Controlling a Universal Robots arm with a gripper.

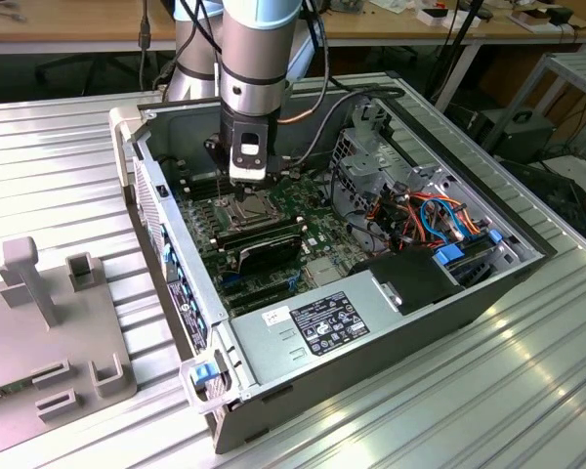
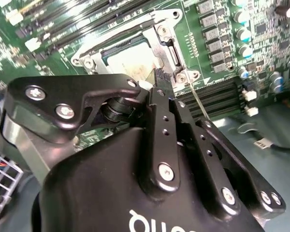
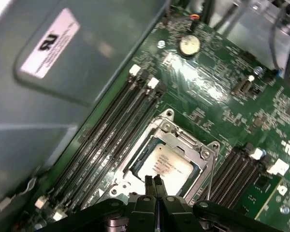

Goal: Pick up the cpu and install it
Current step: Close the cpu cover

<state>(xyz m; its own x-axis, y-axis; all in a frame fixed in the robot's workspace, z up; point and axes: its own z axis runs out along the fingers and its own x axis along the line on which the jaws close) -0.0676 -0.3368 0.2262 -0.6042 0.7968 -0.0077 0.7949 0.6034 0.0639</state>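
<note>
The cpu (image 3: 166,164) lies flat in its socket on the green motherboard (image 3: 217,87), with its pale metal lid facing up inside the silver socket frame (image 3: 203,152). In the second wrist view the cpu (image 2: 128,60) shows just beyond the black fingertips. My gripper (image 3: 153,180) hangs directly over the near edge of the socket, shut, with nothing visible between its fingers. The exterior view has the gripper (image 1: 246,188) lowered into the open computer case (image 1: 527,259), right above the socket (image 1: 244,207). A thin socket lever (image 2: 199,104) runs alongside the gripper (image 2: 160,75).
Black memory slots (image 3: 111,125) flank the socket on both sides. A coin battery (image 3: 189,45) sits farther along the board. The power supply (image 1: 342,322) and a drive cage with coloured cables (image 1: 420,210) crowd the case. A grey fixture (image 1: 49,322) stands on the table at the exterior view's left.
</note>
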